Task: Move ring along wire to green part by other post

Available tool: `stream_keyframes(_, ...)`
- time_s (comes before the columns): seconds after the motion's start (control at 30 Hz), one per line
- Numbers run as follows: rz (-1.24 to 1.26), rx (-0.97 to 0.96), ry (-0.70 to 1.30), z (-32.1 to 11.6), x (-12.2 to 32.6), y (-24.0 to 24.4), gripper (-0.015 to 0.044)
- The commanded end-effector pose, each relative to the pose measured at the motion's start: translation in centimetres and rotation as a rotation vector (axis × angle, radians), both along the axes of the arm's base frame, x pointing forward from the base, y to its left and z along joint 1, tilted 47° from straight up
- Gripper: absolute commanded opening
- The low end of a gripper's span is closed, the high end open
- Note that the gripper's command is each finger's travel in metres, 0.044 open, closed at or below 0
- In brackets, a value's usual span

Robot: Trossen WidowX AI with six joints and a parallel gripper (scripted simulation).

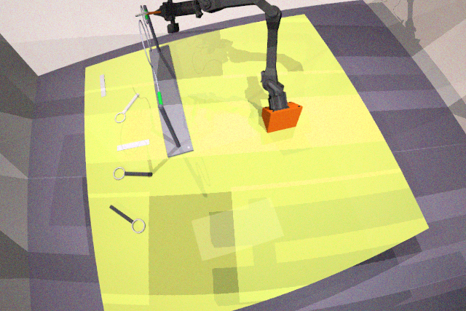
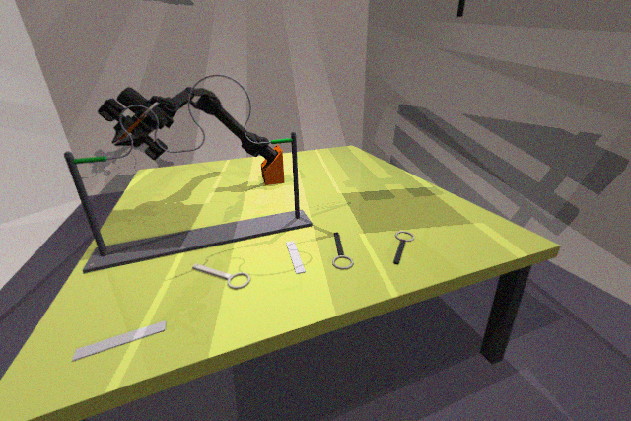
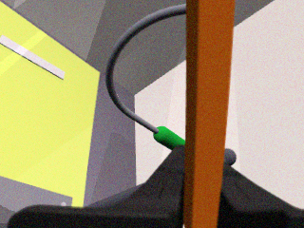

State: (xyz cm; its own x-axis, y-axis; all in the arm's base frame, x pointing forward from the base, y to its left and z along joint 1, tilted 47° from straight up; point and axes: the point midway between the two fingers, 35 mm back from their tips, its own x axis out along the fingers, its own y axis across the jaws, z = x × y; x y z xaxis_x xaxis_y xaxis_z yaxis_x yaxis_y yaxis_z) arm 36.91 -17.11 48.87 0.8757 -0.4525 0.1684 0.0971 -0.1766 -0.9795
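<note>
My gripper [image 1: 160,12] [image 2: 119,140] [image 3: 188,153] is shut on the orange handle [image 1: 153,12] [image 2: 133,127] [image 3: 209,90]. The pale ring [image 1: 138,14] looks nearly edge-on, by the wire's small loop; whether it touches the thin grey wire [image 2: 249,101] [image 3: 110,71] is too small to tell. The ring is out of the wrist view. One green part [image 1: 146,14] [image 2: 90,159] [image 3: 168,136] is beside the post [image 2: 85,197] nearer my gripper. The other green part [image 1: 160,98] [image 2: 282,141] meets the other post [image 1: 170,127] [image 2: 295,176].
The posts stand on a grey base [image 1: 175,119] [image 2: 203,241]. A white ring tool [image 1: 129,105] [image 2: 211,272], two dark-handled ring tools [image 1: 137,174] [image 1: 122,214] and two pale strips [image 1: 103,85] [image 1: 132,145] lie on the yellow table [image 1: 338,194].
</note>
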Motion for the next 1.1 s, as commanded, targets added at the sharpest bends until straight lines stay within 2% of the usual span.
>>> stream_keyframes(0.0, 0.005, -0.089, 0.004, 0.3, 0.1, 0.1, -0.015)
stream_keyframes(1.07, 0.016, -0.795, -0.012, 4.9, 0.1, 2.9, -0.015)
